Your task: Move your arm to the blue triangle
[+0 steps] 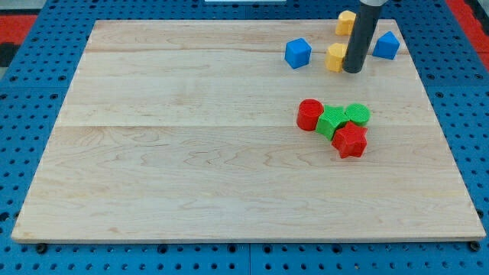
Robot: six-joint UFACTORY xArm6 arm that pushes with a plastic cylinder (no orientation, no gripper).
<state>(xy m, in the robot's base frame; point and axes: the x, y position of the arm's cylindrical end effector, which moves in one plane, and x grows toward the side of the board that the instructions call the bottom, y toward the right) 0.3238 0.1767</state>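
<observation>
Eight blocks sit on the desk [191, 153]: two blue, two yellow, two red, two green. The blue triangle [386, 45] lies near the view's top right, apex pointing up-view. The rod's tip [352, 71], a gripperless end effector, rests just left of it, touching a yellow block [336, 56].

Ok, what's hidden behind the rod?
My tip sits between a yellow block and the blue triangle. The rod covers the yellow one's near edge, plus part of another yellow block.

Rod [362, 30] cut off at top; partly hides yellow block [336, 56].
</observation>
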